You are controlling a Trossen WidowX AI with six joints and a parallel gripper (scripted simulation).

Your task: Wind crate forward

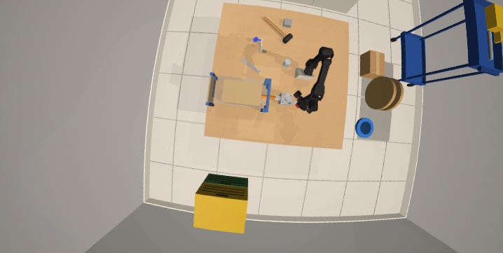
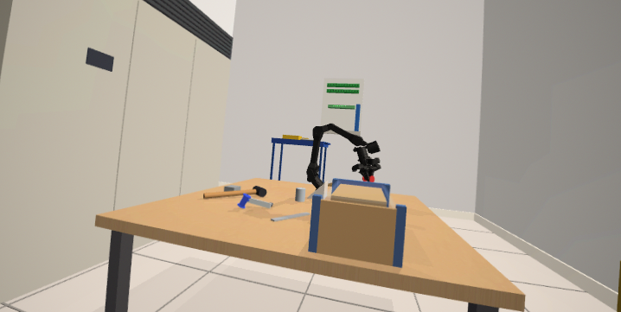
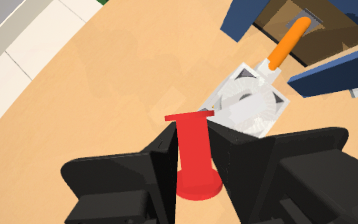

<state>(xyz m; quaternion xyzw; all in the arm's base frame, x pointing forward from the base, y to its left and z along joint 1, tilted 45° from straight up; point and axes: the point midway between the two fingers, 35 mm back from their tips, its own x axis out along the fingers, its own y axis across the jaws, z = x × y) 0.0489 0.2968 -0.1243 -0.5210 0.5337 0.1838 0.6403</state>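
Two black fingers of the jaws clamp a red handle [image 3: 192, 145], nearly closed on its grip, w/ its crank arm reaching onto the winch [image 3: 250, 102]. Orange strap [image 3: 290, 42] runs to the crate [image 1: 239, 91] inside the blue-framed cubby [image 1: 266, 94] on the counter [image 1: 316, 135].

Seen from overhead, the arm [image 1: 319, 75] reached across the bench [image 1: 316, 128], its gripper [image 1: 299, 102] closed on a red handle [image 1: 297, 105] just beside the winch [image 1: 285, 98]. An orange strap [image 1: 267, 96] ran from the winch to the crate [image 1: 238, 91] inside the blue-framed cubby [image 1: 266, 94]. A hammer [image 1: 277, 30], a blue-knobbed crank [image 1: 259, 43], a grey bar [image 1: 249, 65], a block [image 1: 287, 22] and a cylinder [image 1: 286, 62] lay well apart behind.
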